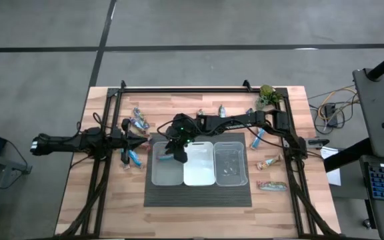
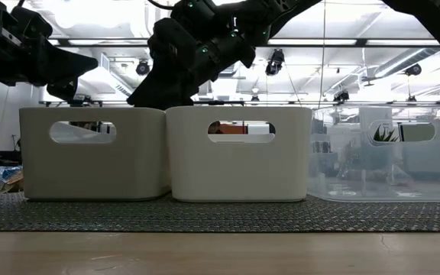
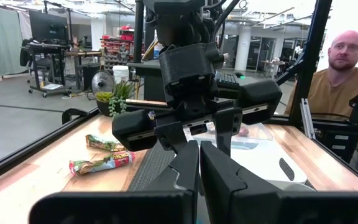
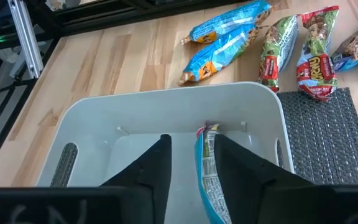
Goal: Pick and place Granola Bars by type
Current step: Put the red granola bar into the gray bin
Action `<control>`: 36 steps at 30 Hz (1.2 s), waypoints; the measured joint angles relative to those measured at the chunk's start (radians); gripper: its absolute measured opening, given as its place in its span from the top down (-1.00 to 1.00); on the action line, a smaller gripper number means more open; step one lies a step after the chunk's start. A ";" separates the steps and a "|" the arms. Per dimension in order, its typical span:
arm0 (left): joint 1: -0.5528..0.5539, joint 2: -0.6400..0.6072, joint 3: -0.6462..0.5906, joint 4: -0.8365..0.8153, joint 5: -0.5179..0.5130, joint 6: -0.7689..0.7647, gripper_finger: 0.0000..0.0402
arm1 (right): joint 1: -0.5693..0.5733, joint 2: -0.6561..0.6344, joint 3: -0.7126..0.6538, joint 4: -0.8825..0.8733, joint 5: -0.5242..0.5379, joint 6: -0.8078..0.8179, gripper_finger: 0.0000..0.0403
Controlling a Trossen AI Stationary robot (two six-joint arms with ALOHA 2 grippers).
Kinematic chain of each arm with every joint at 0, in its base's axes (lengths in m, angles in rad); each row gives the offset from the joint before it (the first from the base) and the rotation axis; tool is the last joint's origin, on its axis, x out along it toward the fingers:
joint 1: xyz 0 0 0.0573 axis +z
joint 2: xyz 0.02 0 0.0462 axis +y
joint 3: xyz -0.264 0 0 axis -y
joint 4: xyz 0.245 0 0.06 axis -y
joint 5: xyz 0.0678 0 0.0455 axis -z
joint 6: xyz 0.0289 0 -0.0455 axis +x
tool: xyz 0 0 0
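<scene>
One bar at the gripper: a blue bar (image 4: pixel 207 177) stands on edge between the fingers of your right gripper (image 4: pixel 192 140), low inside a white bin (image 4: pixel 166 102).
Grip state: the right gripper's fingers are parted wider than the wrapper. There is a gap on one side, and the bar leans on the other finger. It reads as let go, not pinched.
Step in hand: I judge this the drop-off of one blue bar into the bin directly under the gripper.
Just past the bin's rim: two more blue bars (image 4: pixel 229 37) lie on the wooden surface (image 4: pixel 117 62). Beside them are green-and-red bars (image 4: pixel 297 53), whose ends reach the dark mat (image 4: pixel 334 143).
Beside the right gripper: your left gripper (image 1: pixel 141 141) waits just outside the same bin, clenched on nothing.
Farther off: the middle bin (image 1: pixel 199 179) and the clear bin (image 1: pixel 231 179) sit on the other side of the right gripper. A few bars (image 1: pixel 271 186) lie on the surface beyond them.
Next move calls for: lift straight up so the fingers clear the wrapper and the bin's wall. Then go for a loose bar, and match its wrapper to a bin before you carry it.
Watch: the bar may cling to the finger it leans on and ride up with it.
</scene>
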 joint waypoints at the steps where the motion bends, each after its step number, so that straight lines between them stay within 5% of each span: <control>1: 0.000 0.000 0.000 0.000 0.000 0.000 1.00 | 0.000 0.000 0.000 0.000 0.000 0.000 0.41; 9: 0.000 0.000 0.000 0.000 0.000 0.000 1.00 | 0.000 0.000 0.000 0.000 0.000 0.001 0.37; 28: 0.000 0.000 0.000 0.000 0.000 0.000 1.00 | 0.000 -0.068 0.008 0.004 0.000 0.022 0.82; 36: 0.000 0.000 0.000 0.000 0.000 0.000 1.00 | -0.009 -0.113 0.008 -0.004 0.002 0.022 0.86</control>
